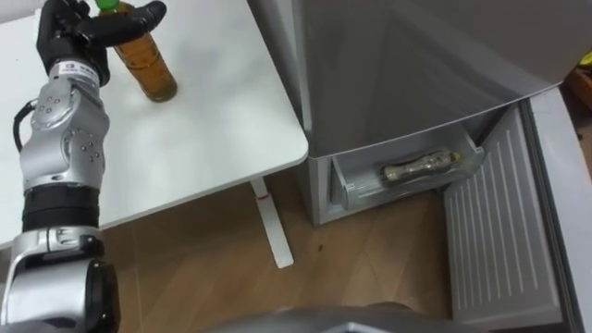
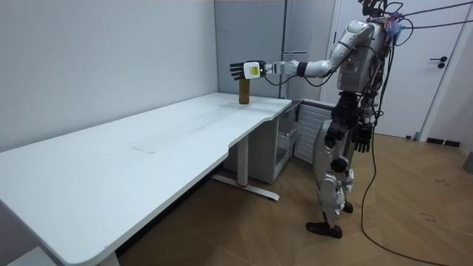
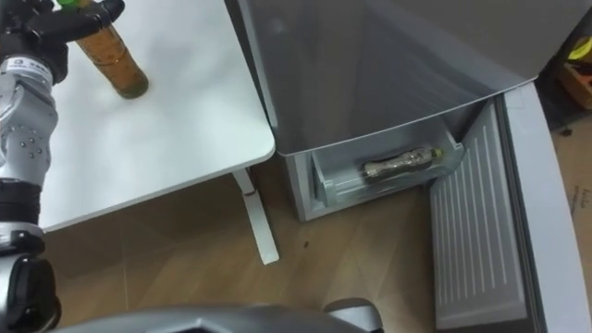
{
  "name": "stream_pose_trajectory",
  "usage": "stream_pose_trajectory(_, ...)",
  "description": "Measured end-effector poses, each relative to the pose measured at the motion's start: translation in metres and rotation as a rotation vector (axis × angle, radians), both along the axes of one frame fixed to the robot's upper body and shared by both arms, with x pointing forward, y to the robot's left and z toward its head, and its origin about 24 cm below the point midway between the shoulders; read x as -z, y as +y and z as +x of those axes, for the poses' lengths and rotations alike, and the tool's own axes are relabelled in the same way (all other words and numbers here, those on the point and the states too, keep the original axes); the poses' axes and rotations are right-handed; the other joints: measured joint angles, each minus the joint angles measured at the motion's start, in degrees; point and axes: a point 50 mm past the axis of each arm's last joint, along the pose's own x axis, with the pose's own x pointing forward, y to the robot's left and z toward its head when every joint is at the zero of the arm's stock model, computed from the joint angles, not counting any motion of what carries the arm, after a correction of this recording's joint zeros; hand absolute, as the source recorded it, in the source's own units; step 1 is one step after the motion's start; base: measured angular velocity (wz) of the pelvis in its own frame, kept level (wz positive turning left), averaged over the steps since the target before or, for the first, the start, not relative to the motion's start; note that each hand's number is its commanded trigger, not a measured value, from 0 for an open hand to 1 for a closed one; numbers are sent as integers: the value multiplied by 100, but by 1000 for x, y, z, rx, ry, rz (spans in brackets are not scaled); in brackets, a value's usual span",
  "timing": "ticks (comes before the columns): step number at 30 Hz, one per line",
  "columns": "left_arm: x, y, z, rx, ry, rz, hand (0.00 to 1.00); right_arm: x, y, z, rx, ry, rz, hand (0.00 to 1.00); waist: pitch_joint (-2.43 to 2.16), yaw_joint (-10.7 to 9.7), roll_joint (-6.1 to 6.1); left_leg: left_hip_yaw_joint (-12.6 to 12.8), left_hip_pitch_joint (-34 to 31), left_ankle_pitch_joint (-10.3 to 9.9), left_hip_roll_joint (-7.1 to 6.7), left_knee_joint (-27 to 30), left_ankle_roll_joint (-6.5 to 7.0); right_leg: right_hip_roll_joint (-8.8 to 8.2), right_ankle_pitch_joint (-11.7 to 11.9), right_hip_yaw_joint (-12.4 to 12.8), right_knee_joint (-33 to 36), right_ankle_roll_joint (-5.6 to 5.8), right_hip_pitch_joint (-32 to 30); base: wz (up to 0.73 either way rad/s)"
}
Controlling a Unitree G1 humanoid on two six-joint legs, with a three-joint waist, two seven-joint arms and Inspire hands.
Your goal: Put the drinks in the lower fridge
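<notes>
The left hand (image 1: 67, 35) is stretched out at the end of a straight arm, high over the far part of the white surface (image 1: 213, 102). Its dark fingers are held out fairly straight and apart, not clamped on anything. One of them reaches across in front of the neck of the amber bottle (image 1: 148, 67), just under its green cap (image 1: 109, 5); I cannot tell if it touches the bottle. The amber bottle stands upright on the surface directly below and just to the right of the hand, with its base well in from the surface's edge. Far to the right of the hand stands the grey fridge (image 1: 398, 65), just beside the surface's corner. The fridge's lower door (image 1: 499, 231) is swung wide open. A clear drawer (image 1: 351, 180) shows in the lower compartment, and a second bottle (image 1: 421, 167) lies on its side in it. In the room view the robot stands upright on the wooden floor to the right of the fridge. Its right hand (image 2: 362, 139) hangs by its hip, well apart from both bottles, and that hand is open.
</notes>
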Motion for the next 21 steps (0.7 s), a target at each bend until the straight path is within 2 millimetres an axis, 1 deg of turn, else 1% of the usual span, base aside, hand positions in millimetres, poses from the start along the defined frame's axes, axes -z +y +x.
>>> stream_pose_trajectory(4, 10, 5, -2, -13, 55, -9, 0, -1, -2, 2, 6, -2, -1, 0, 2, 6, 20, 74, 34, 1, 6, -68, -2, 17, 0, 93, 49, 0, 2, -11)
stream_pose_trajectory(7, 17, 10, -5, -18, 108, -23, 0, 0, -1, 3, 9, -2, 6, 0, 1, -37, 22, 90, 31, 3, 4, -60, -3, 17, 0, 111, 54, 0, -25, -3)
stream_pose_trajectory(11, 18, 13, -6, -20, 133, -19, 0, -1, -2, 4, 18, 0, 3, 0, -3, -20, 22, 146, 28, 3, 4, -79, -3, 23, 0, 181, 59, 0, -68, -7)
stream_pose_trajectory(17, 20, 18, -7, -23, 168, -15, 0, -1, -3, 10, 12, -23, 8, 0, -9, -45, 28, 152, 22, 3, 4, -80, -3, 27, 0, 206, 61, 0, -98, -1)
stream_pose_trajectory(21, 20, 20, -7, -23, 182, -11, 0, -1, -4, 9, 29, -22, 5, 0, -13, -40, 33, 159, 25, 3, 4, -80, -3, 28, 0, 232, 61, 0, -100, 0)
